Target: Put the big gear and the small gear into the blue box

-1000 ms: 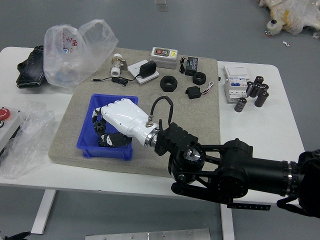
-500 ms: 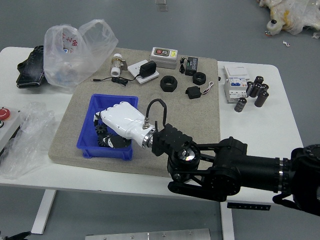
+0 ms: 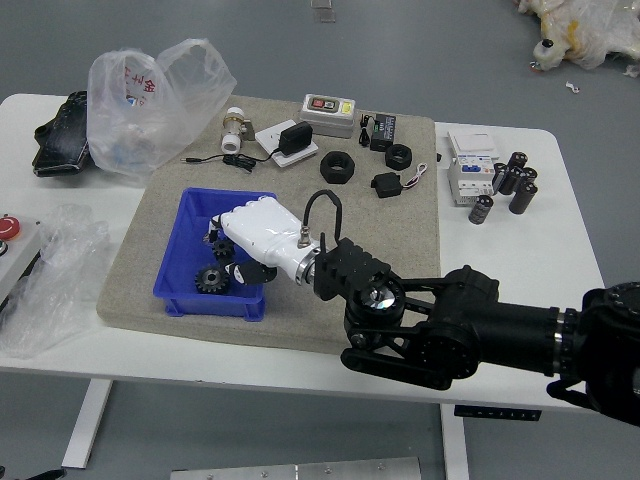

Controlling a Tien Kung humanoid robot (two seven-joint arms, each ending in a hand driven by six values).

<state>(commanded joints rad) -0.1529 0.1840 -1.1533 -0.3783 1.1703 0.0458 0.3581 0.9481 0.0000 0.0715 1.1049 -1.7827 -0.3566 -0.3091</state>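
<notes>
Though the big gear (image 3: pixel 212 280) looks wider, the small gear (image 3: pixel 223 250) is equally black.

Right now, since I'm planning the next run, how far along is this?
The big gear lies in the blue box. The small gear shows inside its walls, close by the right hand; held or loose, I can't tell. Left, probably: any release, then withdrawing the hand.

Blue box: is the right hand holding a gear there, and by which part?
The big gear lies unheld in the blue box. The small gear is close to the right hand; whether it is held cannot be told.
</notes>
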